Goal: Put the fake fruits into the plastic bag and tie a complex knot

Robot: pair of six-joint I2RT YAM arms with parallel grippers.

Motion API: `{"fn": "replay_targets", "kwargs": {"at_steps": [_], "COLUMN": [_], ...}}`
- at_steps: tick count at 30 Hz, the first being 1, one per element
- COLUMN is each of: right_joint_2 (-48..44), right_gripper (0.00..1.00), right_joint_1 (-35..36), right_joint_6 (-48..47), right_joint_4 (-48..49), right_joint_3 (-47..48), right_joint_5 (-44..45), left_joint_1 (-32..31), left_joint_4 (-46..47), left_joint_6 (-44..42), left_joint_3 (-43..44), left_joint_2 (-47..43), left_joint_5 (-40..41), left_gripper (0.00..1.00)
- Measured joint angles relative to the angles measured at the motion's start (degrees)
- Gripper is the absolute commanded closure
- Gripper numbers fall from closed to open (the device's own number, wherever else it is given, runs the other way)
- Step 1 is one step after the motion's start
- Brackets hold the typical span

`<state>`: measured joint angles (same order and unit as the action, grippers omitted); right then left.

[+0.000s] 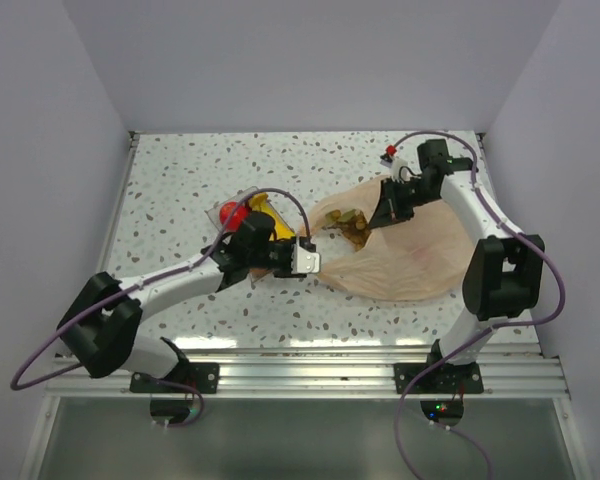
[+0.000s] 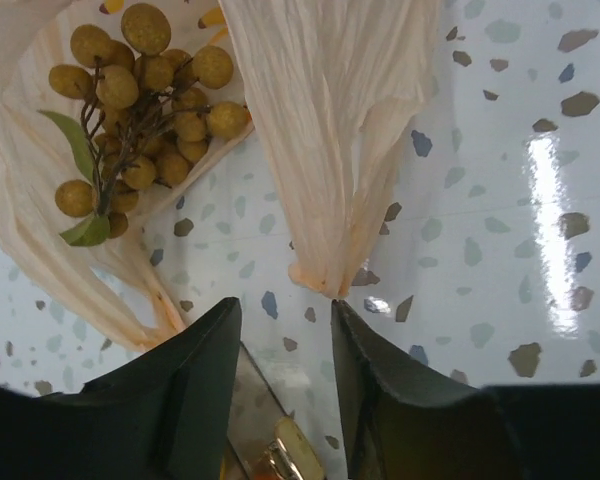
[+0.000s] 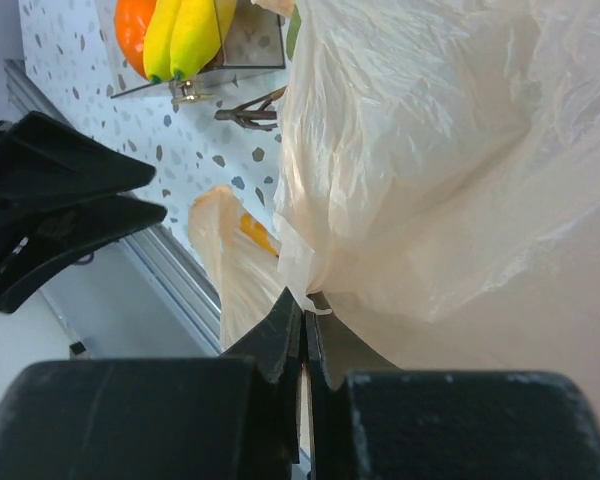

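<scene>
The peach plastic bag (image 1: 405, 260) lies at centre right with its mouth facing left. The tan grape cluster (image 1: 352, 226) lies inside the mouth and also shows in the left wrist view (image 2: 140, 95). My right gripper (image 1: 385, 214) is shut on the bag's upper rim (image 3: 310, 300) and holds it up. My left gripper (image 1: 306, 258) is open and empty at the mouth, and a twisted bag handle (image 2: 330, 150) ends just beyond its fingertips (image 2: 355, 320). A red apple (image 1: 232, 213), a yellow banana (image 3: 190, 35) and an orange piece (image 3: 135, 30) sit in the clear tray (image 1: 250, 192).
The clear tray lies left of the bag, partly under my left wrist. Its edge shows below my left fingers (image 2: 270, 440). The metal rail (image 1: 310, 372) runs along the table's near edge. White walls close in the left, right and back sides.
</scene>
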<state>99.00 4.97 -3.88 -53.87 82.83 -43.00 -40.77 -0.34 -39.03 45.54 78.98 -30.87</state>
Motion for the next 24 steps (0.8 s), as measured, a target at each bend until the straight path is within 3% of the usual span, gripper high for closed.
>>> {"fn": "replay_targets", "kwargs": {"at_steps": [3,8,13,24], "right_joint_2": [0.0,0.4,1.3,2.2], "right_gripper": [1.00,1.00,1.00,1.00], "right_joint_1": [0.0,0.0,0.0,0.0], "right_joint_6": [-1.9,-5.0,-6.8,-9.2], "right_joint_4": [-1.9,-4.5,-5.4,-4.0], "right_joint_3": [0.7,0.7,0.7,-2.9], "right_joint_5": [0.0,0.1,1.6,7.7], "left_joint_1": [-1.2,-2.0,-2.1,-8.3], "left_joint_4": [6.5,15.7,19.1,26.7], "left_joint_6": [-5.8,-14.1,-20.7,-30.8], "left_joint_3": [-0.3,3.0,6.5,8.6], "left_joint_2": [4.7,16.5,23.8,30.9], "left_joint_5": [0.5,2.9,3.9,2.4], "left_gripper": [0.65,0.68,0.57,0.55]}}
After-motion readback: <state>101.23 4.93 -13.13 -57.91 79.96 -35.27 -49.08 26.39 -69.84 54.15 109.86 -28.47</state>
